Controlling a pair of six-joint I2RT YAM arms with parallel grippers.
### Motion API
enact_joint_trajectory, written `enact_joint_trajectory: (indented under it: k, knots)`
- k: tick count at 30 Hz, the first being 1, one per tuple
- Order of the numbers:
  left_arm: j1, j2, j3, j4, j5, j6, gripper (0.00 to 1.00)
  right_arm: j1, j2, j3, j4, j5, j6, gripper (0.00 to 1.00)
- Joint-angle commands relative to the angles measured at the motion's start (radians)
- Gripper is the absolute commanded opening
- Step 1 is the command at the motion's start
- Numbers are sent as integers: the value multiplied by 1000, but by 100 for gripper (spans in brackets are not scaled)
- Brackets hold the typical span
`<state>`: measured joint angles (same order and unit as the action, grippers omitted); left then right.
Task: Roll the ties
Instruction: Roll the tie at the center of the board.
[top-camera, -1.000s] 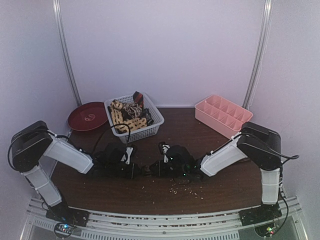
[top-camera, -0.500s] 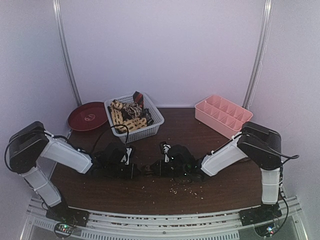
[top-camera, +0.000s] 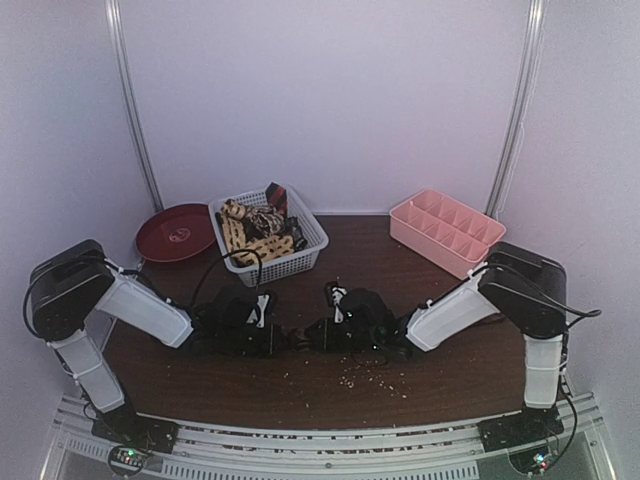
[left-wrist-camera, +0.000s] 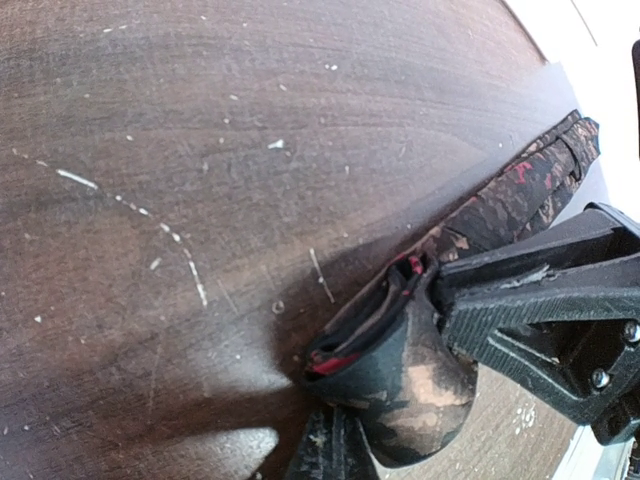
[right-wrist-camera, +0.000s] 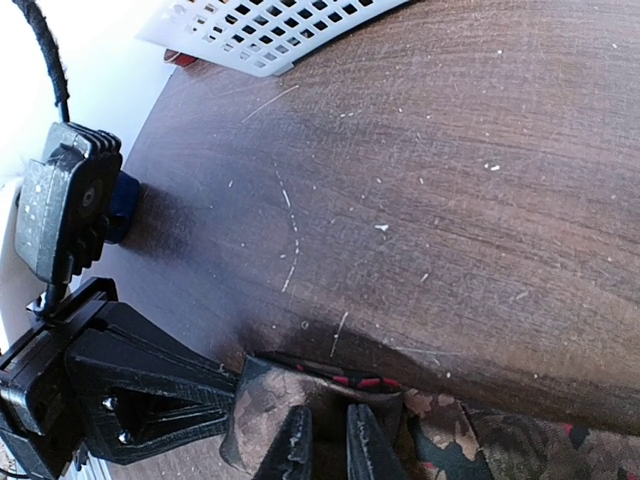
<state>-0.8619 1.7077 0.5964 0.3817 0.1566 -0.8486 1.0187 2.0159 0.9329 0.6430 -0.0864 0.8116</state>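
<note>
A dark tie (left-wrist-camera: 520, 190) with red and tan pattern lies across the brown table, its near end folded into a small loop (left-wrist-camera: 420, 380). My left gripper (left-wrist-camera: 330, 455) is shut on that folded end. My right gripper (right-wrist-camera: 330, 450) is shut on the same tie (right-wrist-camera: 260, 400) just beside it, fabric pinched between its narrow fingers. From above, the two grippers, left (top-camera: 275, 338) and right (top-camera: 318, 337), meet low over the table's middle, the tie (top-camera: 297, 339) a short dark strip between them. Several more ties (top-camera: 262, 228) are heaped in the basket.
The white lattice basket (top-camera: 308, 252) stands at the back left, a red plate (top-camera: 177, 232) to its left. A pink divided tray (top-camera: 445, 230) sits at the back right. Pale crumbs (top-camera: 372, 372) dot the table in front of the right arm.
Both grippers have crept a little to the right, still holding the tie between them. The left arm's elbow has shifted slightly.
</note>
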Motion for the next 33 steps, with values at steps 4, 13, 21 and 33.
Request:
enact_joint_trajectory:
  k: [4,13,21,33]
  knots:
    - [-5,14,-3,54,60,2,0,-11,-29,-52,-4,-6,14,15]
    - [-5,21,6,122,107,-2,0,-23,-46,-88,43,-11,27,16]
    - [-5,10,1,182,116,-18,0,-31,-61,-113,69,-12,40,15]
    - [-5,46,44,202,142,-18,0,-53,-91,-153,89,0,52,15]
